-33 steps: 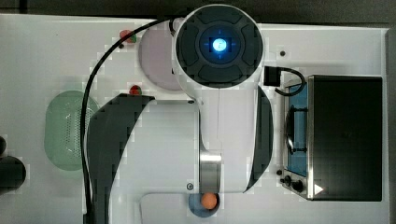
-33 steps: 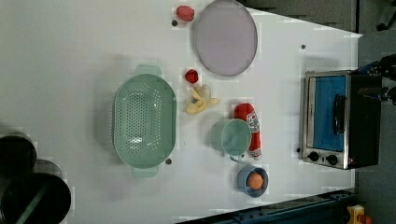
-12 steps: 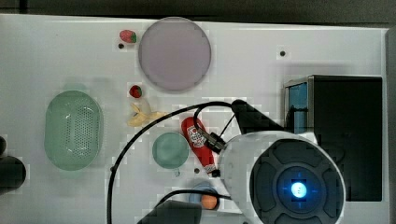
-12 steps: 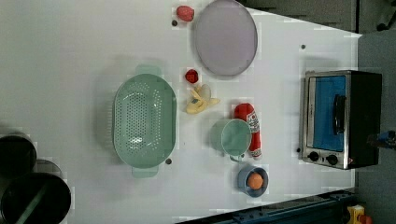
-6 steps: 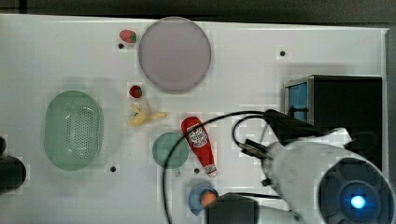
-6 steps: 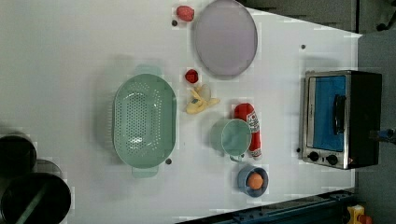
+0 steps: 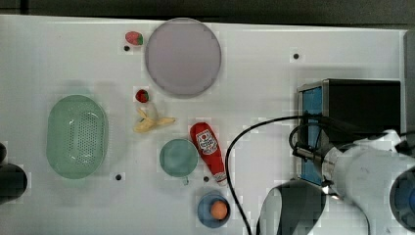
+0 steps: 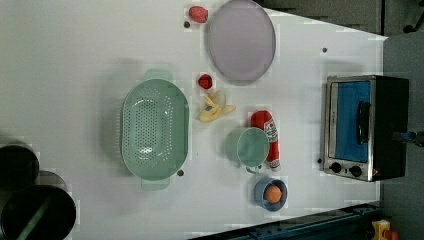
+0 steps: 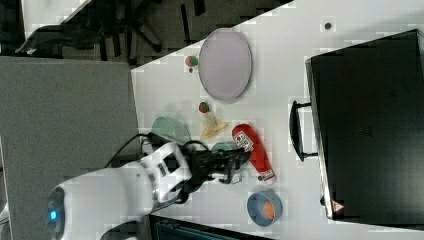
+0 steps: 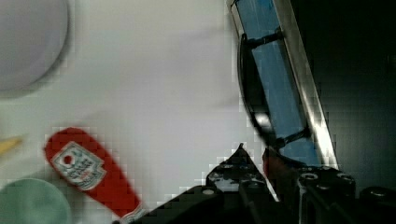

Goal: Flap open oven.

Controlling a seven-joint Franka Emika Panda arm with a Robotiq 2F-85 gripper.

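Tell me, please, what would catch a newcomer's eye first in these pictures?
The boxy black and silver toaster oven with its blue-tinted glass door shut stands at the left view's right edge. The bulky white robot arm looms at the top view's lower right, over the oven's front. A red ketchup bottle lies mid-table beside a pale green cup.

Bright, even light — soft, blocky blur.

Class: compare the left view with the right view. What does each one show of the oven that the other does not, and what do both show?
The left view faces the oven front: blue glass door and black knobs. The right view looks onto its black top, with the handle sticking out in profile, and the robot arm reaching in. Both show the door shut, plus the ketchup bottle, the purple plate and the blue bowl.
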